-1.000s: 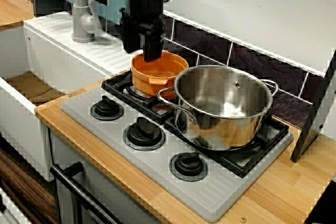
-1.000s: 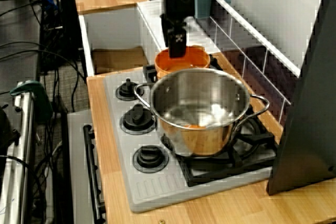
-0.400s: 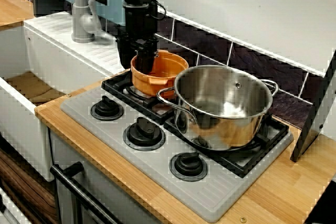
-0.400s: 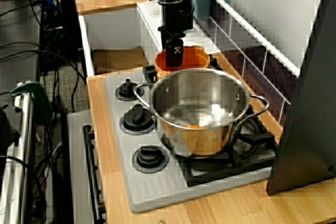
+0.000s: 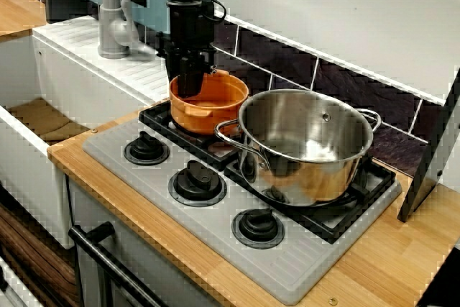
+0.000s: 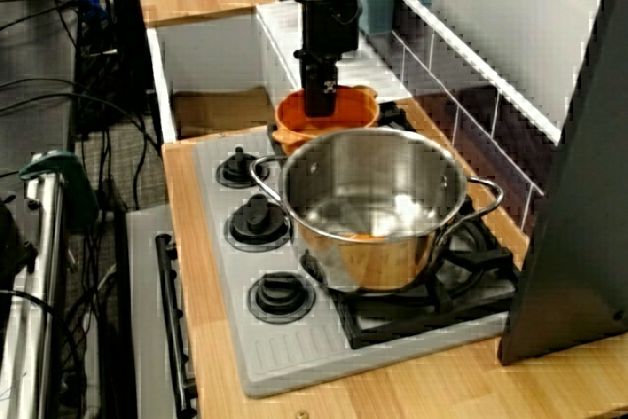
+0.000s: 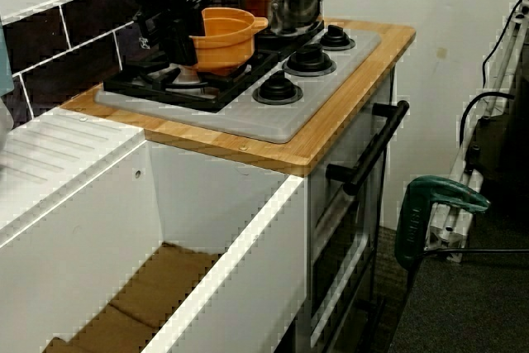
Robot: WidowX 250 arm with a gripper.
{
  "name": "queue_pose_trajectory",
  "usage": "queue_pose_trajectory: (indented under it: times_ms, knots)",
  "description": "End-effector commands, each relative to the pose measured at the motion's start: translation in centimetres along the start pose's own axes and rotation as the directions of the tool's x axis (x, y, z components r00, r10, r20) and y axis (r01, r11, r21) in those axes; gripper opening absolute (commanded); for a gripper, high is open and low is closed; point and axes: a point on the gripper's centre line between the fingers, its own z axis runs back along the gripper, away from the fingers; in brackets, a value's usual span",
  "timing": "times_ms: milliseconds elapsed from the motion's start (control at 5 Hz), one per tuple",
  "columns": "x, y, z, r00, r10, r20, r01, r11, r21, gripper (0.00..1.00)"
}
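An orange pot [image 5: 215, 106] is over the back-left burner of the grey toy stove [image 5: 287, 267]. My gripper [image 5: 188, 85] comes straight down onto the pot's left rim and is shut on it, one finger inside and one outside. In the view along the counter the gripper [image 6: 321, 105] stands over the orange pot [image 6: 294, 123]. From the sink side the gripper [image 7: 183, 43] holds the orange pot [image 7: 223, 39] at or just above the black grate; I cannot tell which. A big steel pot [image 5: 302, 145] stands close on its right, a small gap between them.
Three black knobs [image 5: 197, 181] line the stove's front. A grey faucet [image 5: 111, 12] and a white drainboard lie to the left, with a deep sink [image 5: 29, 124] below. Dark tiles run behind the stove. A black panel [image 5: 435, 156] leans at the right end of the counter.
The gripper came down onto the orange pot's rim and shut on it. Gripper and pot then shifted left, away from the steel pot.
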Motion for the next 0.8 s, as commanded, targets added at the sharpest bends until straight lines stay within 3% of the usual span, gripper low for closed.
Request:
queue_pose_trajectory:
  times_ms: [0,600]
  knots:
    - [0.1,-0.3,5.0,0.994,-0.003,0.107,0.004,1.000,-0.004,0.00]
    - [0.5,-2.1,11.0,0.985,0.011,0.172,0.003,0.997,-0.080,0.00]
